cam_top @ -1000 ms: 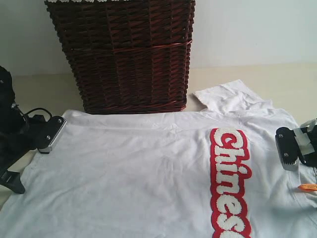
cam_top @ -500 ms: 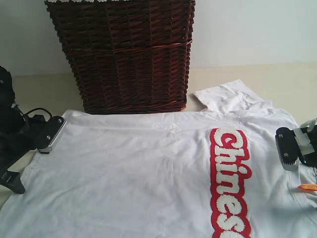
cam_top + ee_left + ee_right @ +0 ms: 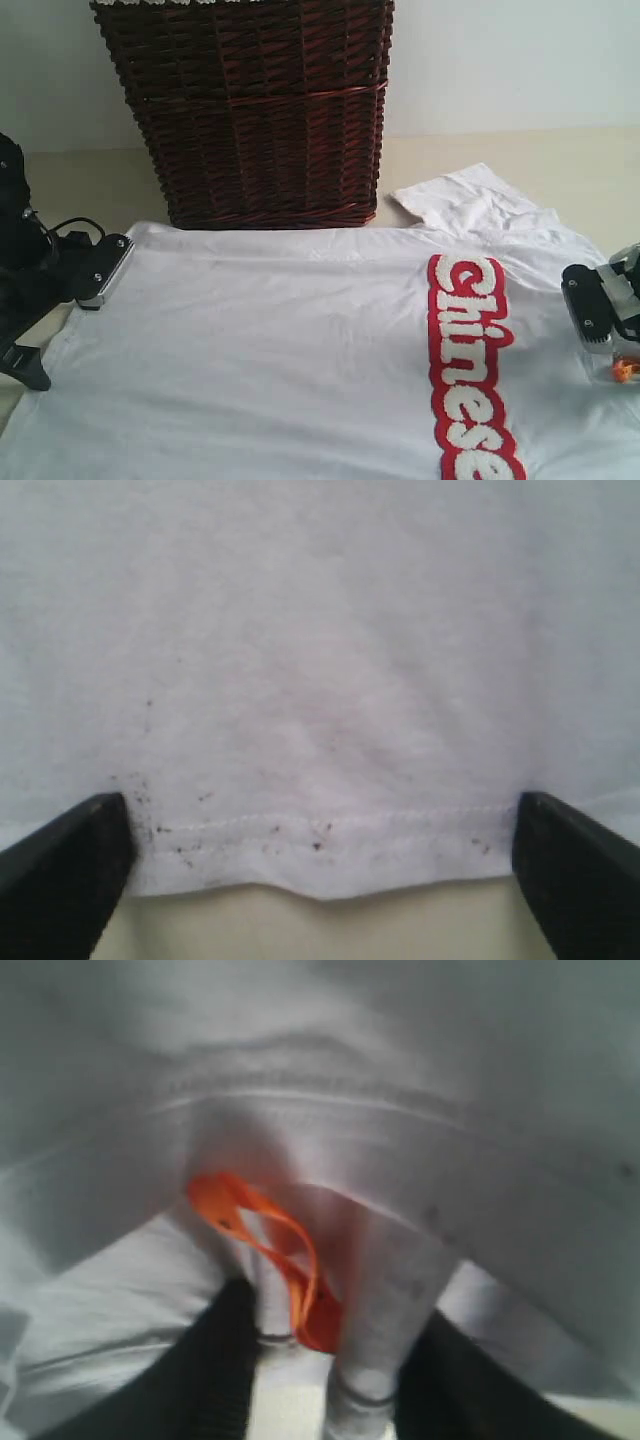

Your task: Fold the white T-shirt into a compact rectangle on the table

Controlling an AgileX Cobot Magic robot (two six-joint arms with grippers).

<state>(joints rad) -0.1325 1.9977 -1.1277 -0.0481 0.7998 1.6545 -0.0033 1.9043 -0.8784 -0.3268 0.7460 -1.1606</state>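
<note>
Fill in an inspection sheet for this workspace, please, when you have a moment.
Surface: table pale cream, plain.
Job's things: white T-shirt spread flat, red lettered band facing up; dark specks along the hem; orange neck tag showing.
Clutter: wicker basket standing behind the shirt.
Grippers: left gripper open, straddling the hem; right gripper closing on bunched collar fabric beside the tag.
Cables: black cable looped by the left arm.
Surroundings: pale wall; nothing else seen.
</note>
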